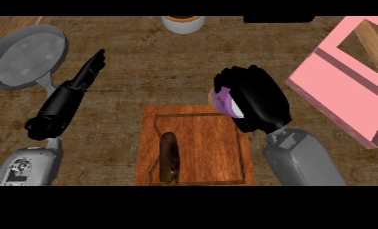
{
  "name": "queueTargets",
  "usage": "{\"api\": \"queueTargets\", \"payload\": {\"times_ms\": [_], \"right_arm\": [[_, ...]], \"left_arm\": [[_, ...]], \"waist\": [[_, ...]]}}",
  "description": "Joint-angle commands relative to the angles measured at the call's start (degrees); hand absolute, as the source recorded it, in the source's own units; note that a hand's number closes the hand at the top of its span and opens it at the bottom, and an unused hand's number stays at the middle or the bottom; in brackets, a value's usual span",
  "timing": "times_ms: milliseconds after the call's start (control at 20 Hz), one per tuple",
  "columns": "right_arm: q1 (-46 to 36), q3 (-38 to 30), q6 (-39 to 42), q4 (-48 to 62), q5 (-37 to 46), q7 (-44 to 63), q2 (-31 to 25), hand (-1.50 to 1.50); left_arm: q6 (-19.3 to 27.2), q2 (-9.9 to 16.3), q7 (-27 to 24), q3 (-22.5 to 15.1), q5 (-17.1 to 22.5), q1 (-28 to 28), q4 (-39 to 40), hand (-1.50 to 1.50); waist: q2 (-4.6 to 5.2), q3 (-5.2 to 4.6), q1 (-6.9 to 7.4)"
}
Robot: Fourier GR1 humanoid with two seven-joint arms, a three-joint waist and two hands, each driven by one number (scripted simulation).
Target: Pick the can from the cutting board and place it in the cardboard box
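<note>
The purple can [224, 101] sat just right of centre, above the board's [196, 148] upper right corner, wrapped by the right hand [255, 98] around its side. It was probably light, rigid and smooth, so a hold around its middle suited it. The pink box [336, 98] stood at right. The left hand [74, 90] rested at left, fingers straight.

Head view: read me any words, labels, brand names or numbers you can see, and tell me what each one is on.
No readable text anywhere.
Purple can, in the right hand: white patch, no legible letters.
Left forearm casing: dark markings, too blurred to read.
Pink box, cutting board, pan, cup: no marks.
</note>
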Motion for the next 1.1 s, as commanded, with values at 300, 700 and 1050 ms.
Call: {"api": "queueTargets", "payload": {"times_ms": [300, 700, 1050], "right_arm": [[-4.6, -20.2, -0.9, -8.7, -4.8, 14.5, 2.4, 1.5], [-13.5, -36.1, -0.9, 1.0, -11.3, 13.7, -7.2, 1.5], [-13.8, -38.6, 2.3, 16.3, -11.6, 4.8, -19.4, 1.5]], "left_arm": [[0.0, 0.4, 0.2, 0.9, -0.6, -2.2, 0.9, 0.0], [-1.1, -0.6, 3.6, -0.1, 0.1, 0.1, -4.8, 0.0], [-1.7, 0.4, 1.2, 2.2, 0.0, -3.9, 0.7, 0.0]], "waist": [[0.15, 0.02, -0.17], [0.18, 0.03, 0.95], [0.41, 0.01, 0.65]]}}
